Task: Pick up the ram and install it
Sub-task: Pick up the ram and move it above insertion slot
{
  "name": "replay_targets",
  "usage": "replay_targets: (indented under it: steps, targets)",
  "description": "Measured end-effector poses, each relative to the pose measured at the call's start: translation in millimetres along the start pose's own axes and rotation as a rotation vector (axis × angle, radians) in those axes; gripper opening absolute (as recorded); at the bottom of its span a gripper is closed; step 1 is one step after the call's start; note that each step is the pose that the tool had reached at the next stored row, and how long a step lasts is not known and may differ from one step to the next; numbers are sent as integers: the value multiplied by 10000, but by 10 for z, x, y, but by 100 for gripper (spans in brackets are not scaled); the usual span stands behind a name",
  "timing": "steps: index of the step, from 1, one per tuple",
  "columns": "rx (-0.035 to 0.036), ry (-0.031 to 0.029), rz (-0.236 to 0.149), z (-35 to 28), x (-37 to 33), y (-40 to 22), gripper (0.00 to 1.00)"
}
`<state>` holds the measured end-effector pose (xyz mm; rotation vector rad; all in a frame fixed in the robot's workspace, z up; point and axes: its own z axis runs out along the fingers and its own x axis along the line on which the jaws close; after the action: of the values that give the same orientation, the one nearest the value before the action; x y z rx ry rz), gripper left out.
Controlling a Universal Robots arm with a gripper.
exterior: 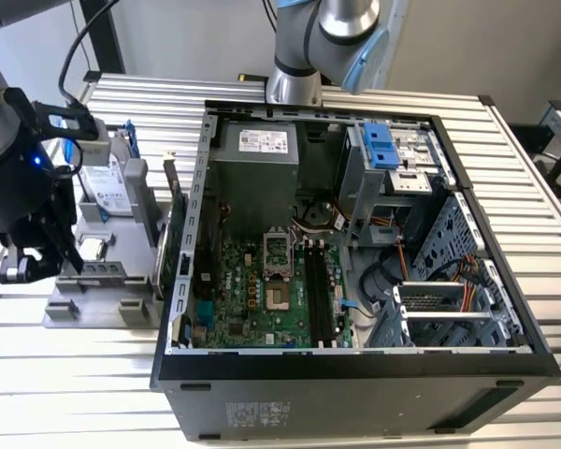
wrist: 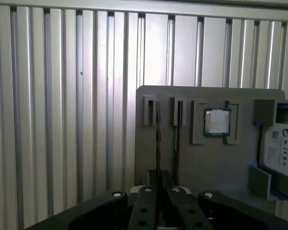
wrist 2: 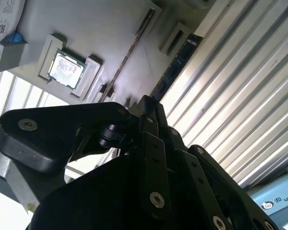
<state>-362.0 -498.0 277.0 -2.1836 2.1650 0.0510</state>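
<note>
The ram [wrist 2: 176, 67] is a narrow blue stick held at my fingertips over the grey fixture [wrist 2: 101, 28], at the fixture's side by the slatted table. In a neighbouring groove a thin brown strip [wrist: 157, 139] runs edge-on. My gripper [wrist: 159, 174] hangs over the slotted end of the fixture [exterior: 122, 285], with its black fingers pressed together and the ram between them. In the exterior view my gripper [exterior: 64, 258] is at the left of the open computer case. The black motherboard slots [exterior: 323, 295] lie inside that case.
A silver processor chip [wrist: 217, 121] sits in a pocket of the fixture, beside a hard drive [exterior: 107, 192] with blue clips. A green expansion card [exterior: 175, 224] stands upright between fixture and case. The case's black rim [exterior: 355, 367] faces the camera. Slatted metal table [wrist: 62, 120] surrounds everything.
</note>
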Motion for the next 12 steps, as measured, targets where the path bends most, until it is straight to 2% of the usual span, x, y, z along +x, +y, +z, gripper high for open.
replay_targets:
  steps: [12]
  targets:
    - [1, -1, 0, -252, -18, -6, 0]
